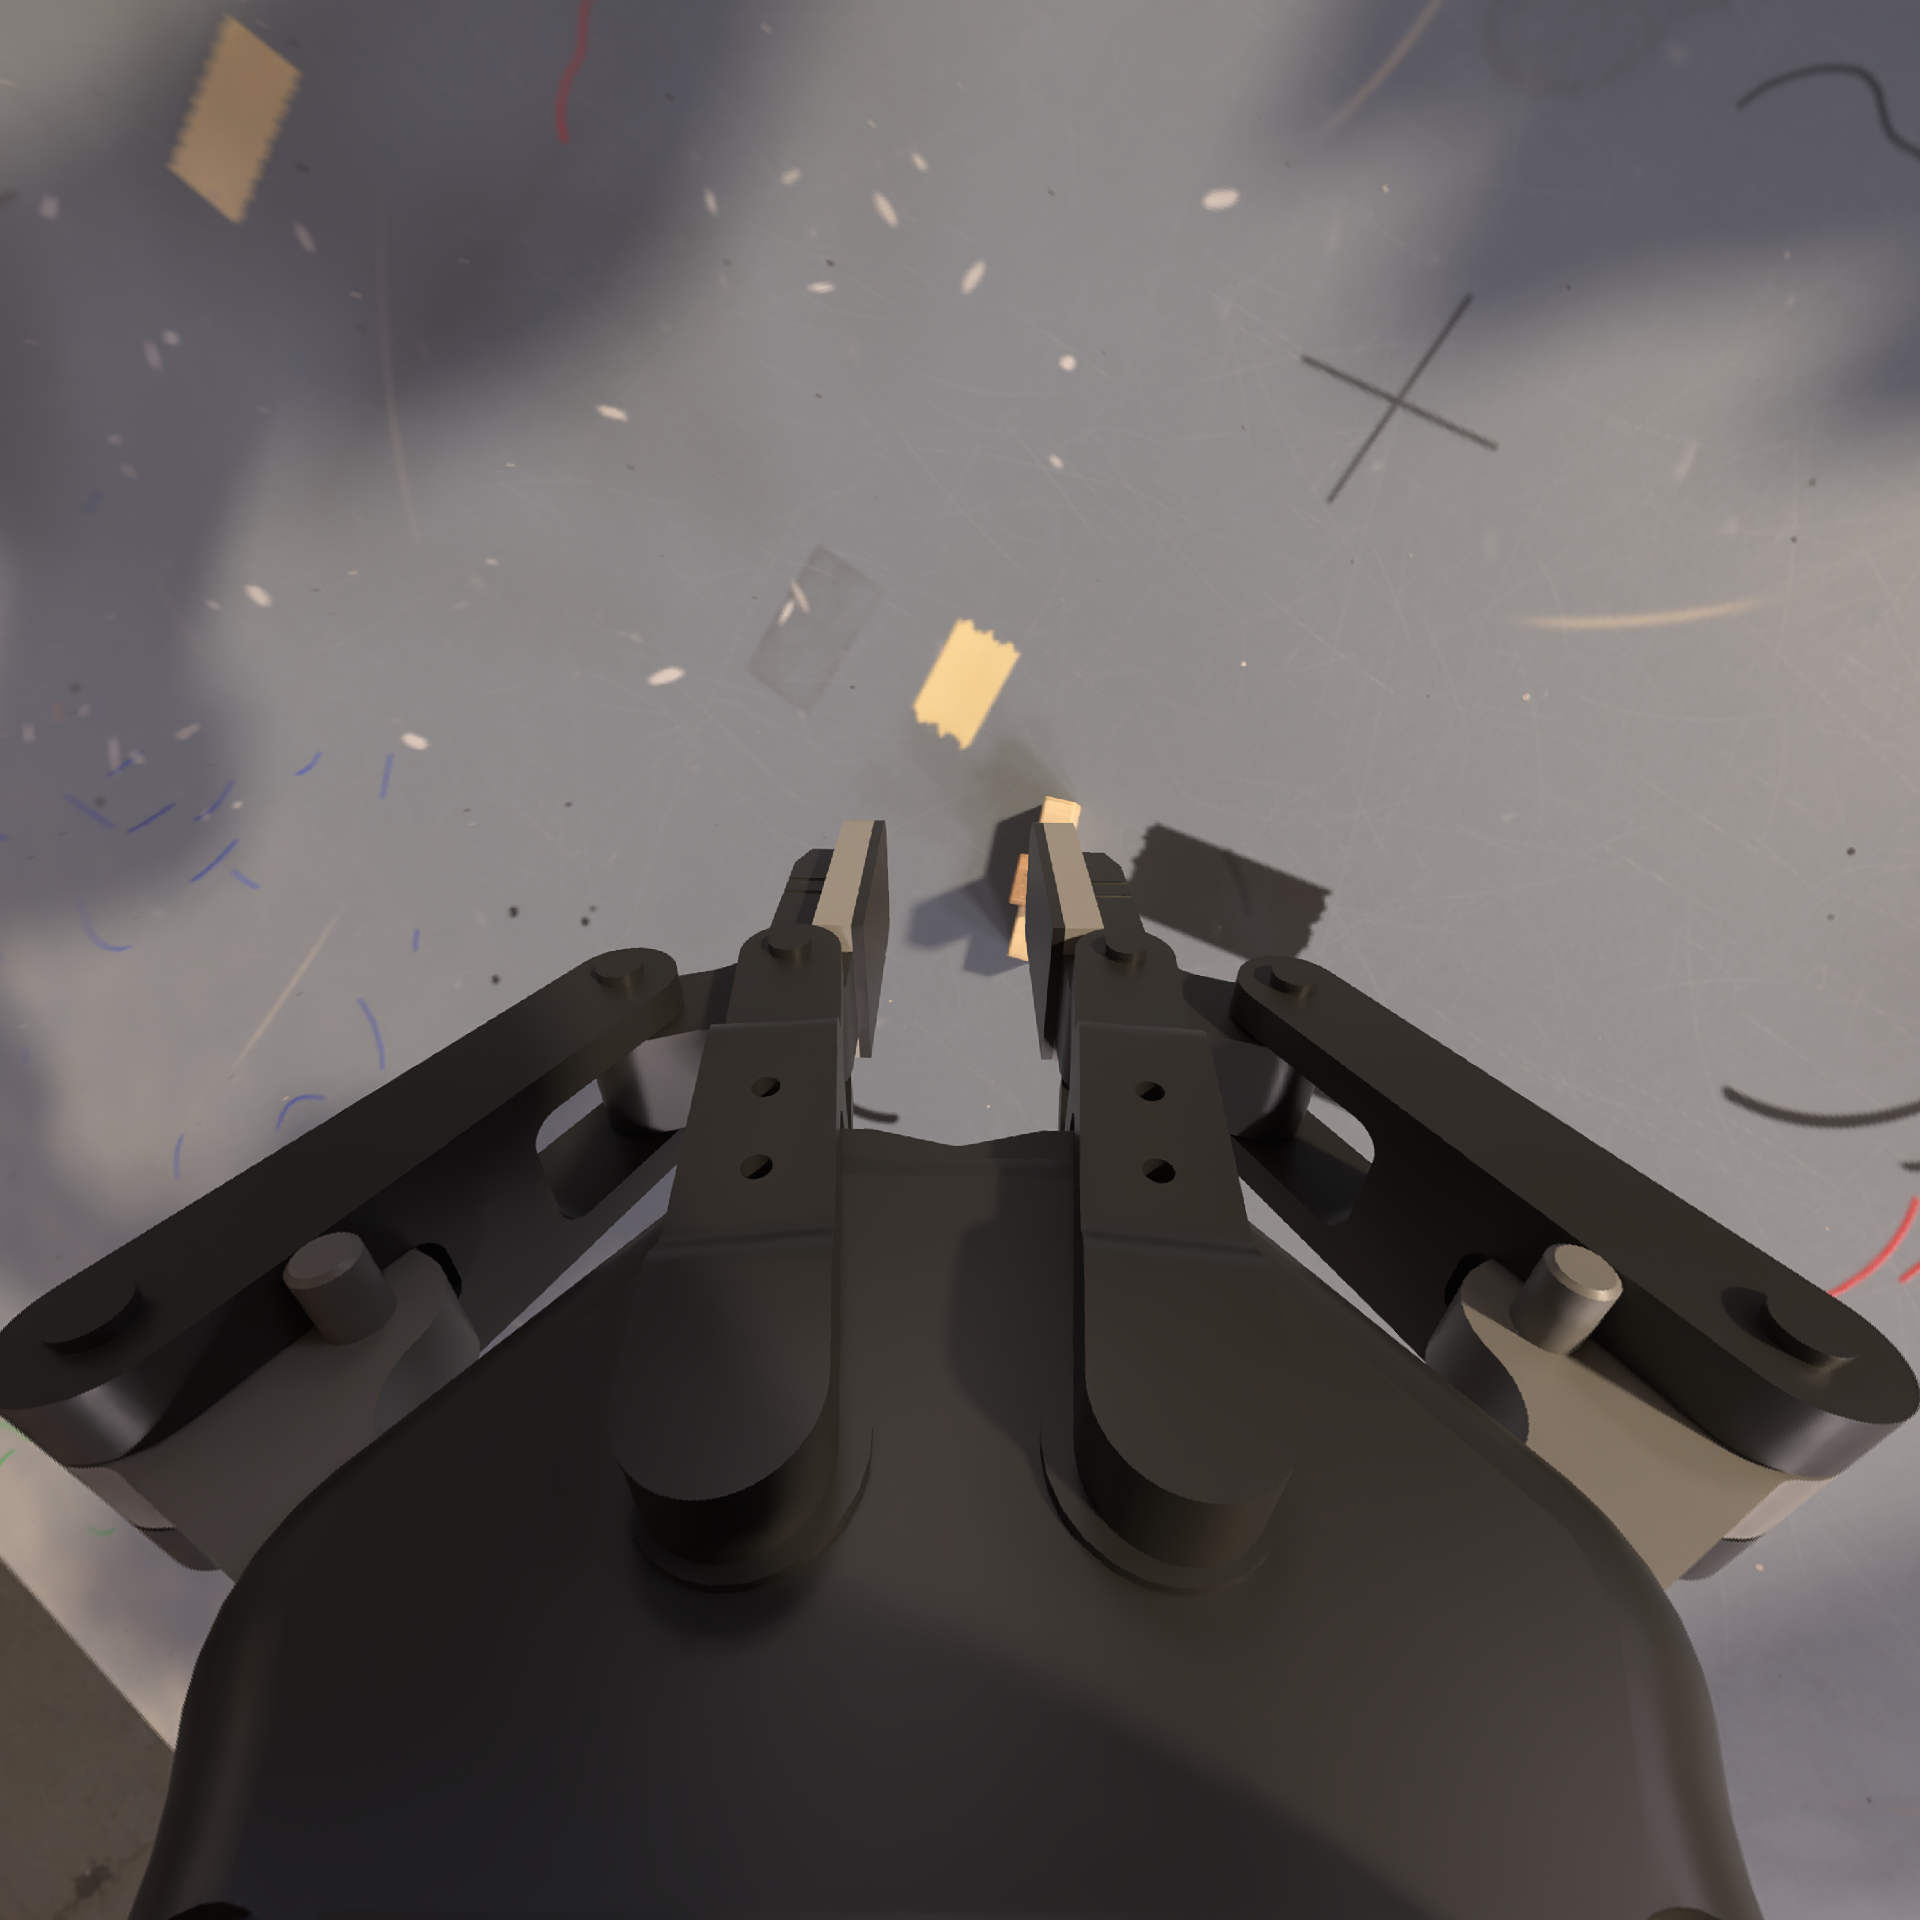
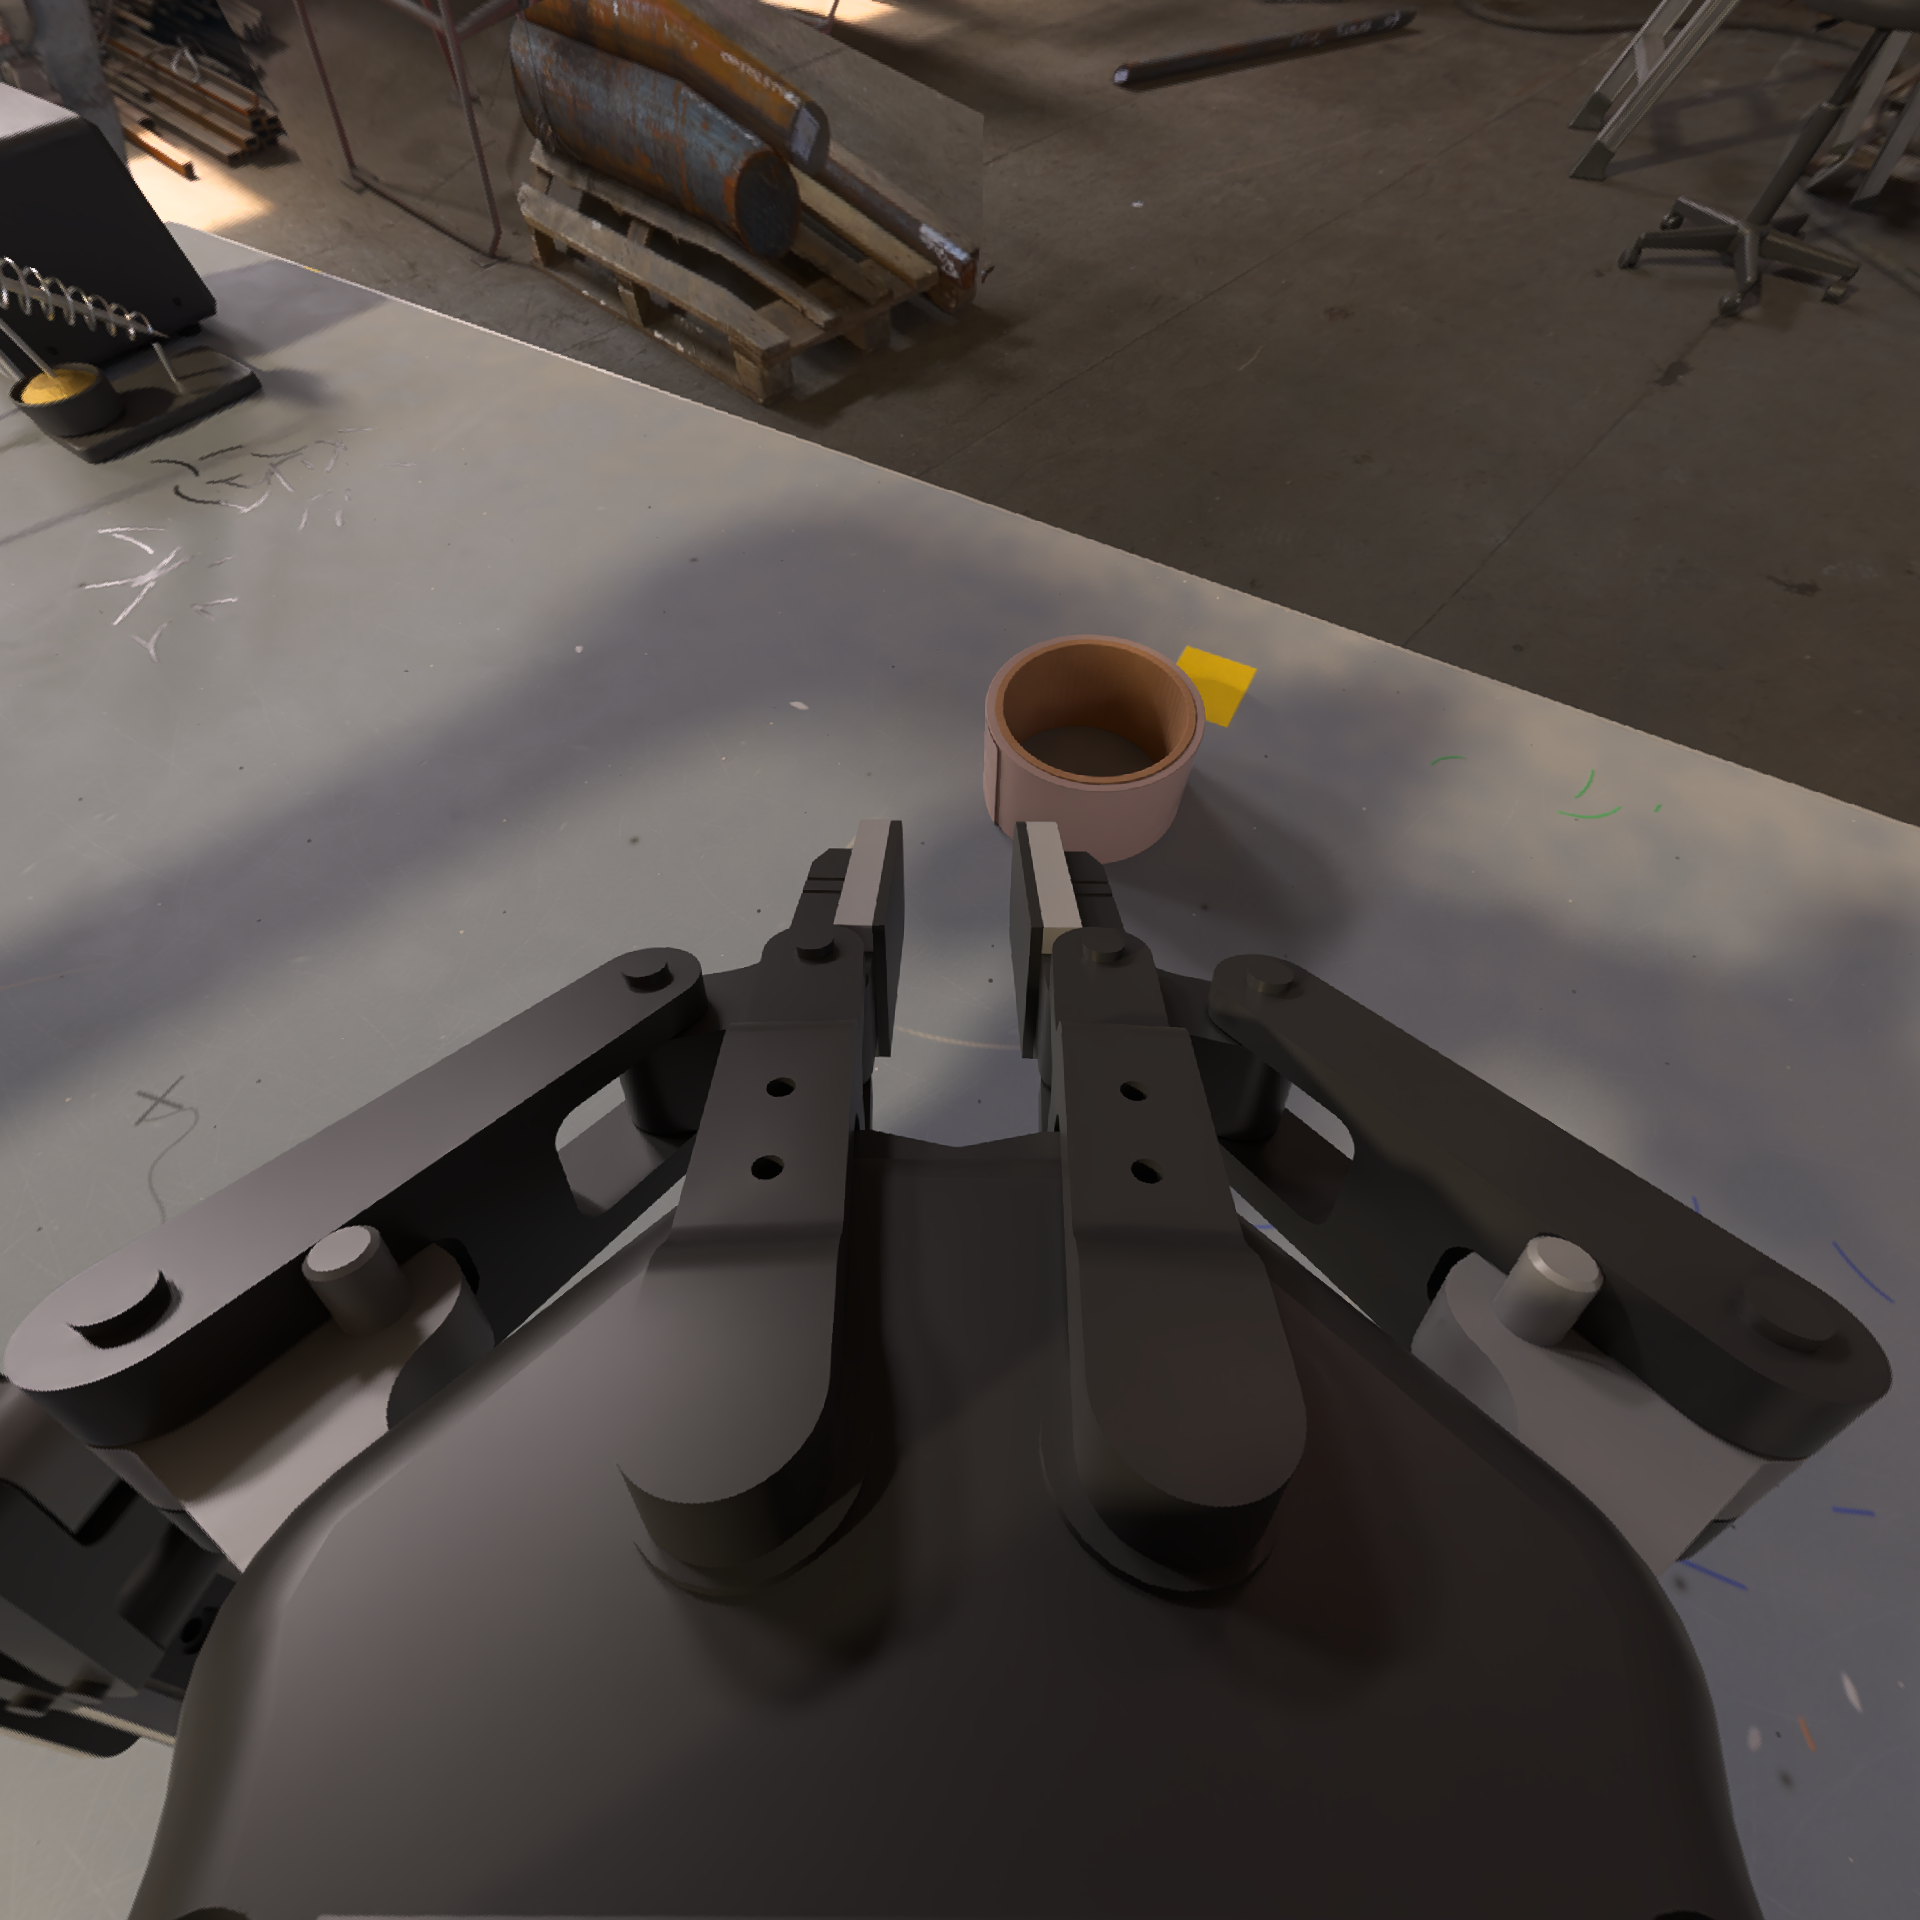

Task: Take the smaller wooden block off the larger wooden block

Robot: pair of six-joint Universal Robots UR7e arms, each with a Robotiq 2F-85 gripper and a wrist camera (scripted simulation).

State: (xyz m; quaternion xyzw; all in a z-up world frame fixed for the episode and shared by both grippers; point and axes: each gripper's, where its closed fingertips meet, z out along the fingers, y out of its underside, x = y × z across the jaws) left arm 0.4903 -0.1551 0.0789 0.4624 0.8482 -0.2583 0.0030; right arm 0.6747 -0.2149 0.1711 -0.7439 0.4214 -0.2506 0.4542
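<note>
In the left wrist view, light wooden pieces show just behind my right finger, on the grey table. A pale corner sticks up above the fingertip. The finger hides most of the wood, so I cannot tell the smaller block from the larger. My left gripper is open and empty, held above the table with the wood at its right fingertip. My right gripper is open and empty over another part of the table. No wooden block shows in the right wrist view.
Flat tape strips lie on the table: pale yellow, tan, dark. A pink tape roll stands just beyond my right gripper, with a flat yellow sticky note behind it. A soldering stand sits far left. The table edge runs behind.
</note>
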